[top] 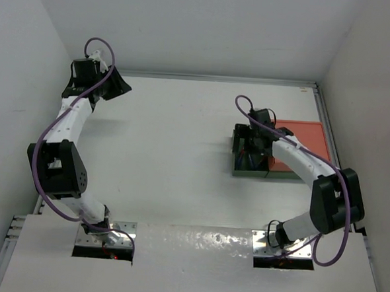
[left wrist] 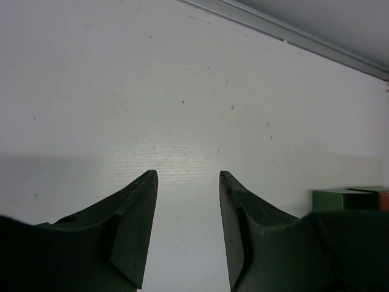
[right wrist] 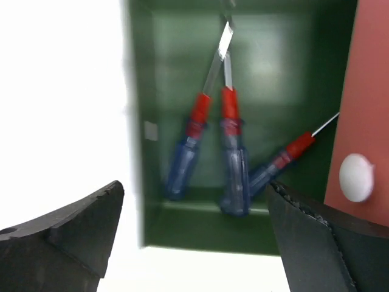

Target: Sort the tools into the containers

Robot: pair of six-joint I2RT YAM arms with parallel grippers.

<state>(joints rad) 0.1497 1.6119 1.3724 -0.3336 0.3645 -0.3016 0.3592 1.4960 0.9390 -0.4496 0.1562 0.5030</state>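
Screwdrivers (right wrist: 228,152) lie in green tray (right wrist: 267,67) beside orange tray (right wrist: 364,91).

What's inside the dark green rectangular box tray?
Three slim screwdrivers with blue-and-red handles lie inside the green tray. The open right gripper covers one near corner, so that part stays unseen.

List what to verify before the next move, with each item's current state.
1. Three screwdrivers lying inside green tray: ok.
2. Right gripper open, holding nothing: ok.
3. Left gripper open, holding nothing: ok.
4. Pliers in orange-red tray: cannot tell; none visible in any view, and the right arm covers part of that tray.
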